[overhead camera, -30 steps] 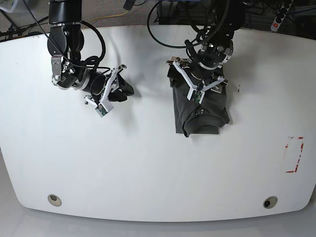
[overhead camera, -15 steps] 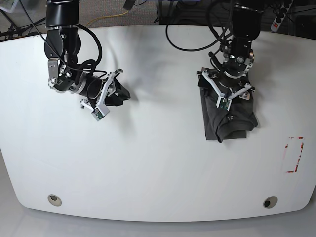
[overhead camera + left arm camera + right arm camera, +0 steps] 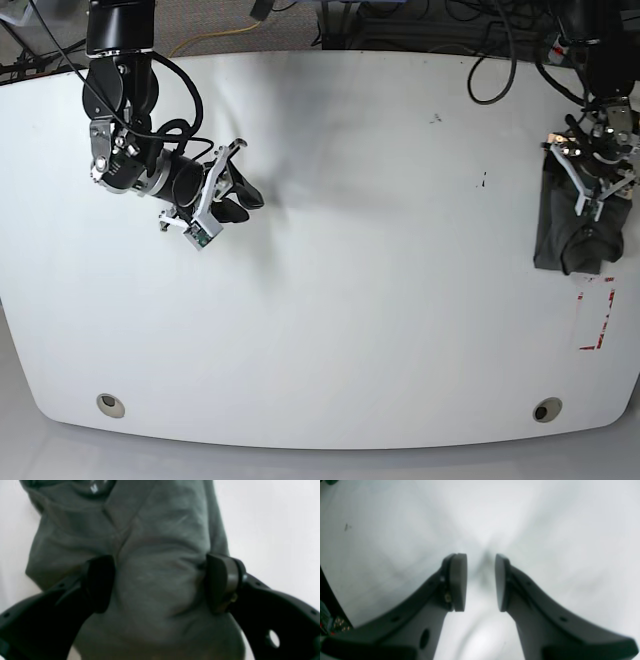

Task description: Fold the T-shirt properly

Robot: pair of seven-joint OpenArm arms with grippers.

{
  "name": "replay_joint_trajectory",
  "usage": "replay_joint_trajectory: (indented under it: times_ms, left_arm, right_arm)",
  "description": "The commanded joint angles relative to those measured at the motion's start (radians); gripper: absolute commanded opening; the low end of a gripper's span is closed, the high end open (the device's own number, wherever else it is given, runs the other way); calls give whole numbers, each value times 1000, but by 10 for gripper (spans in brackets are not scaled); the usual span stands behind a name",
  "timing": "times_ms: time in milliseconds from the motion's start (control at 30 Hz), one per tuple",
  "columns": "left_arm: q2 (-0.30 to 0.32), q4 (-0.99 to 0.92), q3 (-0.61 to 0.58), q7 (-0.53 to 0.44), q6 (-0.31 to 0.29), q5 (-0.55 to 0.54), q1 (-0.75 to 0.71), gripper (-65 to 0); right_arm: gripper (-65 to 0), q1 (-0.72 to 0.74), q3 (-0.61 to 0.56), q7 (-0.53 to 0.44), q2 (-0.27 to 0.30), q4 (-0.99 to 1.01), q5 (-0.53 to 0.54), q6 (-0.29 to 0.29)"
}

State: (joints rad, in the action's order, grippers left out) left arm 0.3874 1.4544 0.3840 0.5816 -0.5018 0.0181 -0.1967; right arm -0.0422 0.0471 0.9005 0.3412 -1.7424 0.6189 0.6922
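- Left wrist view, nearest first: I see my left pincer (image 3: 160, 583) with its two black pads set wide apart, one on each flank of the T-shirt (image 3: 150, 555), pressing into a bunched fold of the dark grey-green cloth. The fabric bulges between the pads, so I read this as a wide grip on the shirt.
- Beyond the pads, the folded cloth runs up the frame with soft creases, and white worktop (image 3: 275, 517) shows on both sides of it.
- Right wrist view: my right pincer (image 3: 481, 582) stands narrowly parted, a slim gap between the pads, with nothing in it. Only blurred white surface lies beyond.
- Base view, near edge: I see two round holes (image 3: 111, 405) in the worktop (image 3: 350, 330), and a red-marked rectangle (image 3: 596, 315) at the edge on that view's right.
- Farther back, the T-shirt (image 3: 560, 235) lies as a compact folded bundle at that same edge, just above the red mark, with the left pincer (image 3: 597, 180) over it.
- Well apart on that view's left, the right pincer (image 3: 235, 190) sits above bare worktop.
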Motion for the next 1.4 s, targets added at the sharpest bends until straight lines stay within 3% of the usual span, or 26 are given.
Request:
replay_joint_trajectory:
  times_ms: [0,133,333,500,600,733,833,1000,1233,1367]
  left_arm:
    - [48,-30,82,56,-84,42,-11,-133]
    - [103,-76,195,56,-196,42,-13,-136]
    - [169,-123,310,56,-196,41,-13,-136]
    - [164,-44,416,62,-196,41,-11,-138]
    - [135,50,425,91,-196,41,-11,-138]
    - [52,196,413,131,-196,41,-5,-138]
    - [-17,274,333,85,-196,46,3,-139]
    - [-121,306,135,-55,-196,52,3,-139]
    - [-193,309,-122,-268,173,52,-22,-139]
    - [-247,309,-211,-423,309,53,-62,-138]
  right_arm:
    - [-463,12,4,-16,12,-40,17,6]
    - [-463,12,1,-16,12,-47,17,6]
    - [-463,12,0,-16,12,-47,17,6]
    - [-463,12,0,-16,8,-47,17,6]
    - [-463,12,4,-16,9,-47,16,6]
    - [-463,14,7,-24,12,-47,-15,6]
    - [-463,18,7,-56,3,-47,-118,6]
    - [-463,8,43,-251,-54,-35,-379,6]
    - [-463,-15,204,-577,-158,46,-641,6]
    - [-463,-34,268,-731,-158,137,-661,6]
